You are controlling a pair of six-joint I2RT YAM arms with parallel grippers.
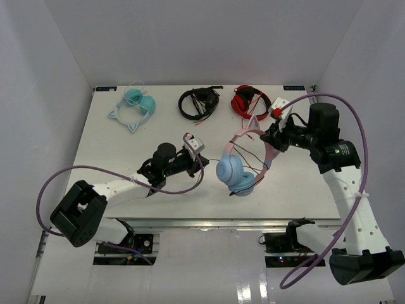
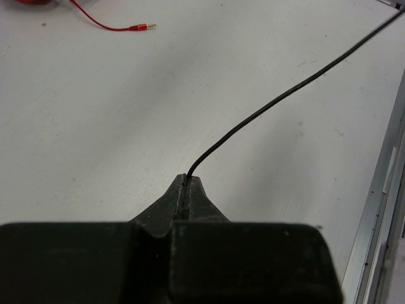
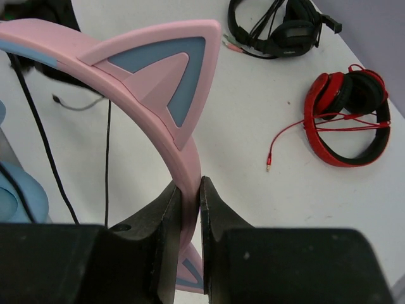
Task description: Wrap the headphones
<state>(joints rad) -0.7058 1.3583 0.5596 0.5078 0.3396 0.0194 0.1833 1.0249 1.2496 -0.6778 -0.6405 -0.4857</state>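
Two holds, well in from the table's edges: left gripper [image 2: 188, 183] pinches the cable [image 2: 285, 95], right gripper [image 3: 190, 190] clamps the headphones' [image 1: 235, 172] pink headband [image 3: 120, 60].

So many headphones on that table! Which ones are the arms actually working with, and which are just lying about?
Part of the job:
- pink-and-blue cat-ear headphones, headband clamped in the right jaws
- their dark cable, pinched in the left jaws

Just lying about, at the far edge:
- aqua cat-ear headphones
- black headphones
- red headphones
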